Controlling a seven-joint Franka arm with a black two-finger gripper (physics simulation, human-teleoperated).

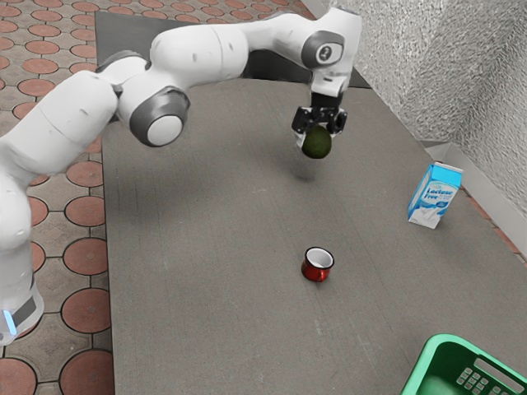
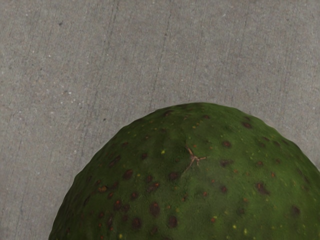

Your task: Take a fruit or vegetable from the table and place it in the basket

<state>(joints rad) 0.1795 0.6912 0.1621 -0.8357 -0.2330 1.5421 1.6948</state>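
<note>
Green fruit (image 1: 316,142) is held by the tool (image 1: 319,130), up off the grey surface (image 1: 206,247). The two dark fingers are set well apart, one at each side of the fruit, and it is gripped between them; the rest of it is left bulging out below. Exact contact spots are partly hidden by the fruit's round body, so the grip is probably firm but can't be fully checked. A soft shadow is cast on the surface underneath, with a gap seen between fruit and surface. The hand is pointed downward, and the white arm (image 1: 202,56) is stretched across from the exterior view's left.

In the wrist view the fruit is shown close up: dark green skin, marked with brown and reddish spots plus tiny yellow flecks, and a small star-shaped scar. Grey surface is seen beyond it.

The green basket (image 1: 447,337) is placed at the lower right corner of the exterior view, partly cut off by the frame, with small openings in its side. The fruit is held well apart from it, not in it. A red mug (image 1: 317,266), white inside and dark-rimmed, is stood upright between fruit and basket. A blue and white carton (image 1: 434,196), lettered "Lactose Free", is stood toward the exterior view's right.
</note>
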